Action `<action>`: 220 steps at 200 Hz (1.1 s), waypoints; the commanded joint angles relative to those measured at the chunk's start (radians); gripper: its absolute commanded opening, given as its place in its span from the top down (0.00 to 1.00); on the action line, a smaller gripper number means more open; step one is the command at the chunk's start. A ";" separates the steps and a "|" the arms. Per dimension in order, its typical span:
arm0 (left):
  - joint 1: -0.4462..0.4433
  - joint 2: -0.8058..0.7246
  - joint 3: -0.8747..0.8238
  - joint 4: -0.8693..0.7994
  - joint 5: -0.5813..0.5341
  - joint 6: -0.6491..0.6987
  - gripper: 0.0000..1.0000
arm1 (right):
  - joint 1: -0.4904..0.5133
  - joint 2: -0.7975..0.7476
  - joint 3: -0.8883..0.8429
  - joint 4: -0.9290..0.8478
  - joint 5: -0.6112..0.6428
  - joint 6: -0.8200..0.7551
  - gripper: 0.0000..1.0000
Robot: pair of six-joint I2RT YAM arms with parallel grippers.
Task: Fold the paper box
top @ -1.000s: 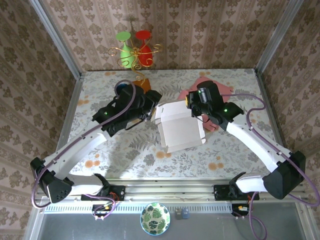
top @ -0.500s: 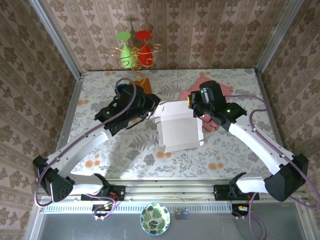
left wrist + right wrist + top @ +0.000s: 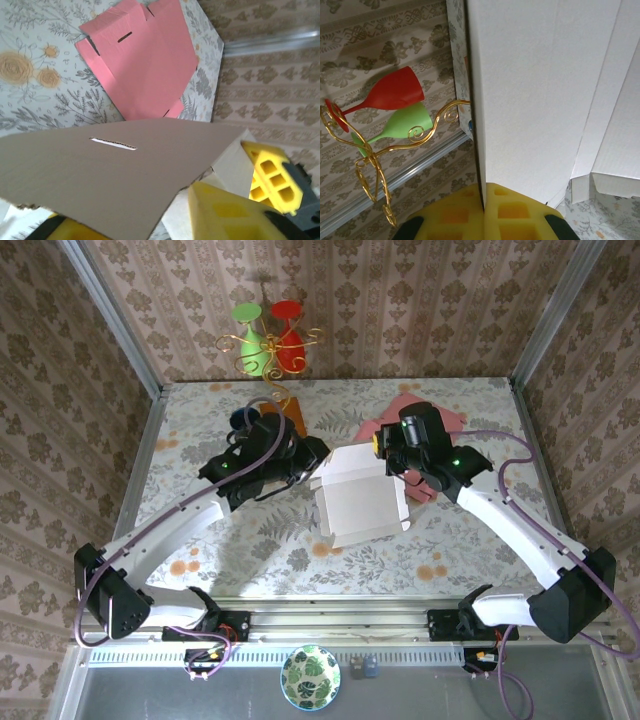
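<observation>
White card stands just ahead of the right gripper point(image 3: 484, 200), whose yellow pads point(image 3: 515, 215) pinch one wall of the paper box point(image 3: 530, 90). A slotted flap lies across the fingers point(image 3: 225, 215) of the left gripper point(image 3: 312, 465); whether they grip it I cannot tell. Beyond them lies a pink card sheet point(image 3: 145, 60). Past the right fingers, a red goblet point(image 3: 390, 92) and a green goblet point(image 3: 402, 125) hang on a gold wire stand point(image 3: 370, 165).

Papered on three sides with beige damask wall panels point(image 3: 420, 300), framed by grey metal posts point(image 3: 110, 315). Spread below with a floral-print table point(image 3: 480, 400). Backed by a gold wire stand point(image 3: 262, 350) bearing a red goblet point(image 3: 286, 310) and a green goblet point(image 3: 246, 313). Edged in front by an aluminium rail point(image 3: 330, 615), leaf-patterned bowl point(image 3: 310, 677) just beyond.
</observation>
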 commanded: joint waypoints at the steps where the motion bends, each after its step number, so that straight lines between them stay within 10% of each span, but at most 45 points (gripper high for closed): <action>1: 0.018 0.007 0.022 -0.007 0.042 0.145 0.58 | 0.007 -0.009 -0.040 0.027 -0.005 -0.007 1.00; 79: 0.127 -0.275 -0.144 -0.085 -0.061 0.506 0.39 | 0.059 -0.006 -0.165 0.185 0.016 -0.102 1.00; 220: 0.287 -0.453 -0.658 0.053 -0.013 0.802 0.76 | 0.164 0.160 -0.393 0.644 0.023 -0.213 1.00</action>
